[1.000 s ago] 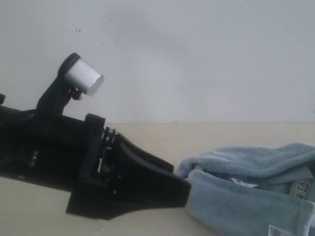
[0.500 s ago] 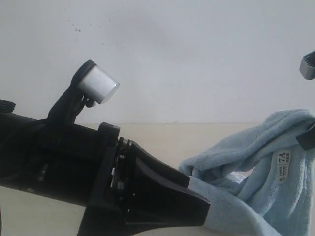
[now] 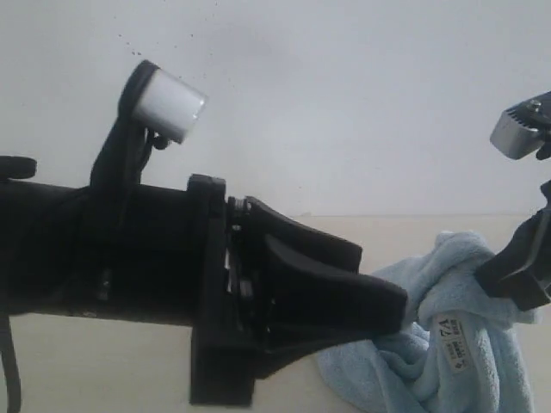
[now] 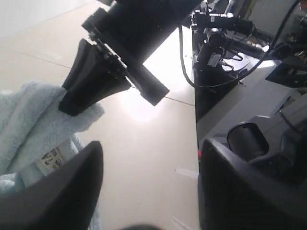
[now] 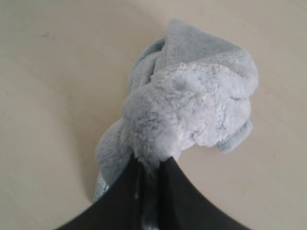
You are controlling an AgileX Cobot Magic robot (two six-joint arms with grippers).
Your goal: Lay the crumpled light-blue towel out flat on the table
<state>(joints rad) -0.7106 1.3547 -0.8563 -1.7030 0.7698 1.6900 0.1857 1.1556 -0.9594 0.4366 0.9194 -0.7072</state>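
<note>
The towel (image 5: pixel 192 105) is fluffy terry cloth, the table (image 5: pixel 57 72) smooth with slight sheen.

fluffy pale light-blue terry towel (image 5: pixel 192 110), small white label (image 3: pixel 455 342) with dark print; plain cream-beige tabletop (image 5: pixel 57 86); black grippers (image 3: pixel 379 305)

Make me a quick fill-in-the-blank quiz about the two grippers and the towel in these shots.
1. The right gripper is ___ on the towel.
2. The left gripper holds nothing, and its jaws are ___.
3. The towel's colour is light ___.
Missing words: shut; open; blue.
</note>
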